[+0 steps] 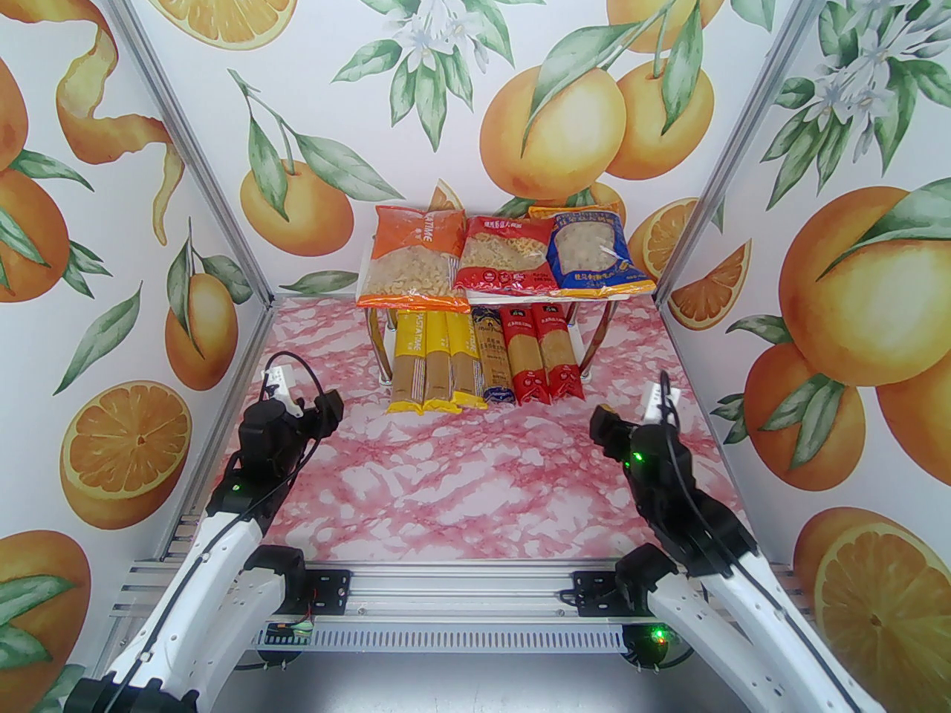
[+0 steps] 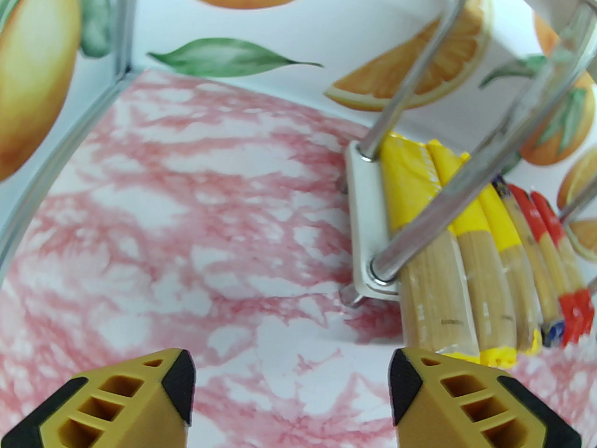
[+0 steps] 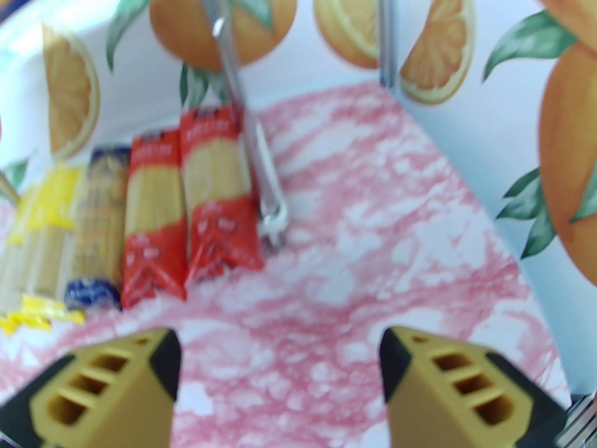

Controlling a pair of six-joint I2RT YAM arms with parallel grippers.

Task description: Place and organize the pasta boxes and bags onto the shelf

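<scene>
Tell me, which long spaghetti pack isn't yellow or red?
The dark blue pack, fourth from the left, lying between the three yellow packs and the two red ones.

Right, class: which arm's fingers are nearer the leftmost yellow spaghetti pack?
Left. The left fingers sit open just near-left of the leftmost yellow spaghetti pack; the right fingers sit open farther off to its right, beyond the red packs.

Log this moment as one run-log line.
left end effector: open, empty | right end effector: open, empty | bags: three on shelf top tier | pasta boxes: six side by side on lower tier
</scene>
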